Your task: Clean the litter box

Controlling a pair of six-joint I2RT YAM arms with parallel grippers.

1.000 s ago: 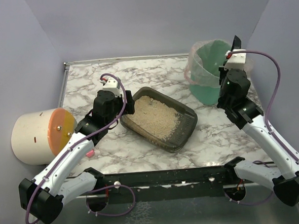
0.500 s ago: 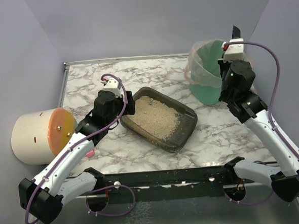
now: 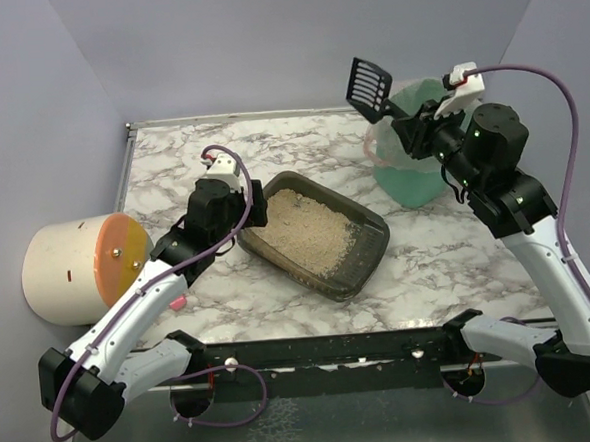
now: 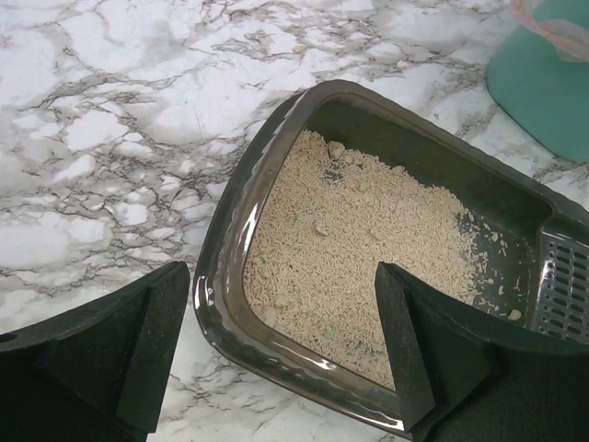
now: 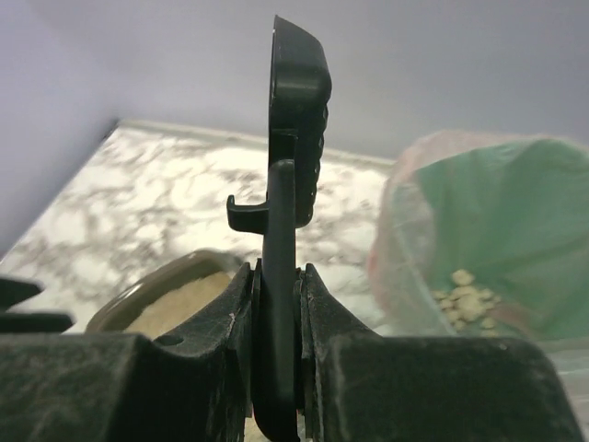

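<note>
**Scoop up by the bucket, litter box down at 8 o'clock**

At the far left a cream drum with an orange face (image 3: 77, 266) lies on its side, off the marble surface (image 3: 171, 153), and plays no part in the job. The left pincer (image 3: 254, 205) is the nearer of the two to the litter box (image 3: 369, 245). Its jaws are wide apart and hover well above the rim at the tray's 10 o'clock end, one finger over the marble and the other over the litter. Neither finger touches the plastic.

The litter box sits mid-surface. Its long axis runs from 10 o'clock to 4 o'clock in the overhead view, with the beige litter heaped toward the 10 o'clock half.

Further right, the black slotted scoop (image 3: 369, 82) is raised high, its head pointing to about 10 o'clock and apparently empty. The right pincer (image 5: 276, 313) is clamped tight on the scoop's handle. Just beside it, at about 5 o'clock, stands the green bucket (image 3: 409, 179) with its clear liner and a few clumps at the bottom.

From the right pincer the tray lies at about 8 o'clock and well below. Another pass probably means swinging that way, dropping, and raking along the 10-to-4 line while the left arm hovers above the rim.
</note>
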